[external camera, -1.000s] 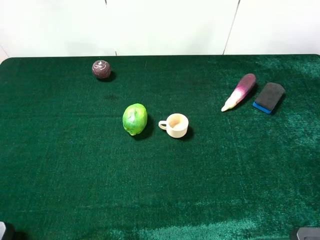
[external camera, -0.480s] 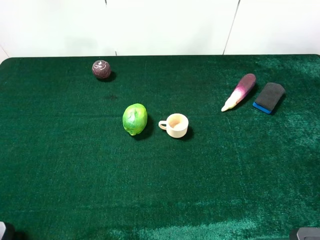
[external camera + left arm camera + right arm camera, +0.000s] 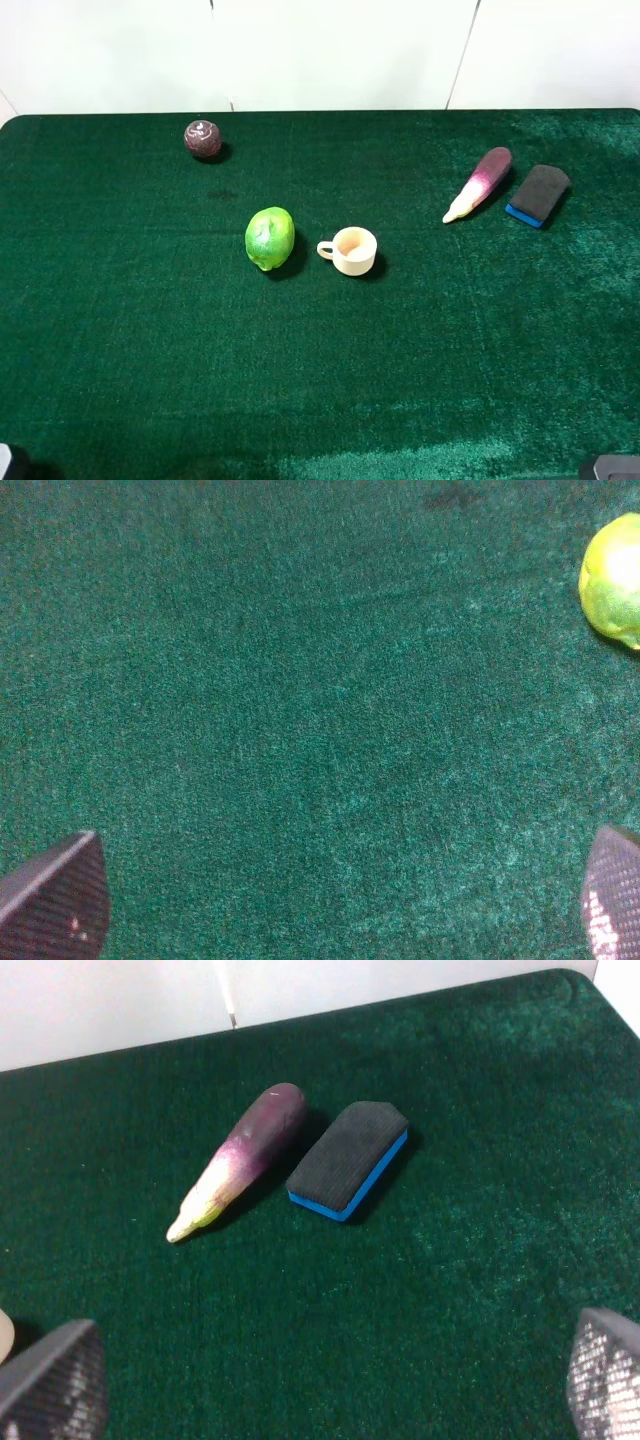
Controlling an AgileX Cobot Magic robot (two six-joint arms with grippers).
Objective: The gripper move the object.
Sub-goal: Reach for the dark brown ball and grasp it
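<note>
Currently object [image 3: 203, 139] sits far-left, well beyond left gripper [image 3: 335, 900], whose fingers stand wide apart, empty; right gripper [image 3: 330, 1385] likewise spread, farther off.

A tabletop [image 3: 150, 350] covered in dark green short-pile fabric was backed by a plain white panelled wall [image 3: 340, 50] with thin dark seams [image 3: 463, 55], and the lighting left a paler sheen near its far right corner.

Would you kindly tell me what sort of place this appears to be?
Probably a robot test bench in a lab: a table covered in green cloth against a bare white wall, with props spaced apart: maroon fruit, green fruit, cup, eggplant, eraser.
</note>
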